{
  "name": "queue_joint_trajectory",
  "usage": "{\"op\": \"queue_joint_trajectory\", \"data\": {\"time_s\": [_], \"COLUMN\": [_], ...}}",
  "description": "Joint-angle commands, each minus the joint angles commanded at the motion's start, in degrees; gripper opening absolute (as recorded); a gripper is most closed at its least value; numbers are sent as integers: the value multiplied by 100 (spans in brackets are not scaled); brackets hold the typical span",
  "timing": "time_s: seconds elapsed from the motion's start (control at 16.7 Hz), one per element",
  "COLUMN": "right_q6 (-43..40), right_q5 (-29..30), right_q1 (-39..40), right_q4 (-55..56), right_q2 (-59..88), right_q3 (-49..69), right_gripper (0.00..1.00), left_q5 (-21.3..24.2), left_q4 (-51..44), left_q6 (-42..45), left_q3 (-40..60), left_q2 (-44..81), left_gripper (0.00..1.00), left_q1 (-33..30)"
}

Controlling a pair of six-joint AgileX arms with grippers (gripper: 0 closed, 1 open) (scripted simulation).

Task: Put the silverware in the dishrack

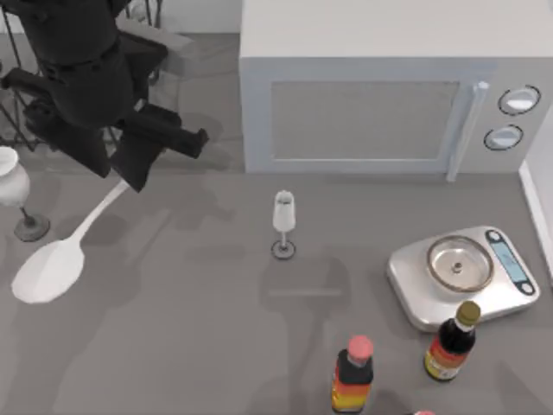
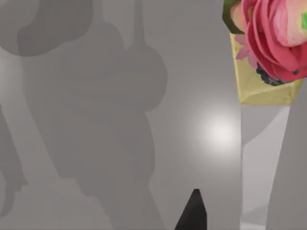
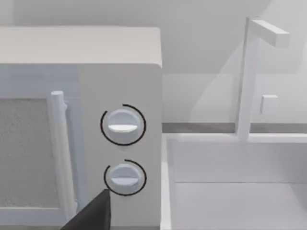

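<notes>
The silverware is a long white spoon; its oval bowl (image 1: 48,270) lies toward the table's front left and its thin handle slants up to my left gripper (image 1: 135,176). That gripper is shut on the handle's upper end. In the left wrist view a bunch of red-pink flowers with yellow (image 2: 269,44) below sits above a white strip (image 2: 259,143), with one dark fingertip (image 2: 194,214) nearby. Thin black wires of the dishrack (image 1: 12,130) show at the far left behind my left arm, which hides most of it. A dark part of my right gripper (image 3: 93,215) shows in front of the microwave's knobs.
A white microwave (image 1: 371,112) stands at the back. A small clear wine glass (image 1: 283,220) stands mid-table, and a white goblet (image 1: 10,183) at the left edge. A scale (image 1: 462,275) and two bottles (image 1: 352,376) (image 1: 452,341) are front right. A white sink (image 3: 230,191) adjoins the microwave.
</notes>
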Motion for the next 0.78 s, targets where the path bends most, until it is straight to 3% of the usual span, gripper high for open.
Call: {"op": "queue_joint_trajectory", "data": {"time_s": [0.42, 0.78], "right_q6": [0, 0], "right_q5": [0, 0], "right_q1": [0, 0], "right_q4": [0, 0], "right_q2": [0, 0], "right_q3": [0, 0], "right_gripper": [100, 100], "left_q5": [9, 260], "left_q4": [3, 1539], "left_q6": [10, -28], "left_q3": [36, -680], "left_q2": [-90, -1178], "left_gripper": [0, 0], "left_q1": [55, 822]}}
